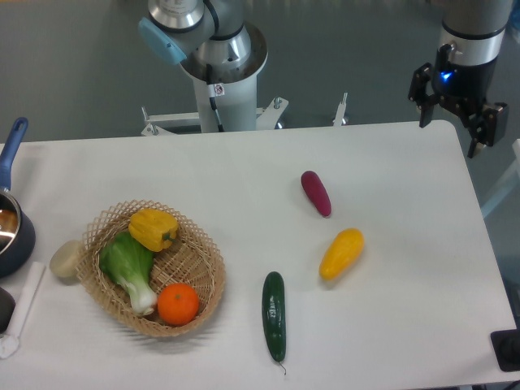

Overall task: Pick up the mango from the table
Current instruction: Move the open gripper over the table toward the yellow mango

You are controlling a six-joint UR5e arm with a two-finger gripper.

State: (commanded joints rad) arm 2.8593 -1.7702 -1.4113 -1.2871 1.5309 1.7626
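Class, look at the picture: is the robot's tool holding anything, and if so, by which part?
Nothing is held. The tool hangs open and empty near the table's far corner, well apart from the mango, which lies on the table.

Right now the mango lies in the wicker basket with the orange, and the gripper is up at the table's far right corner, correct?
Not quite. The camera view shows the mango lying on the bare table, outside the wicker basket that holds the orange. The gripper is at the far right corner, as stated.
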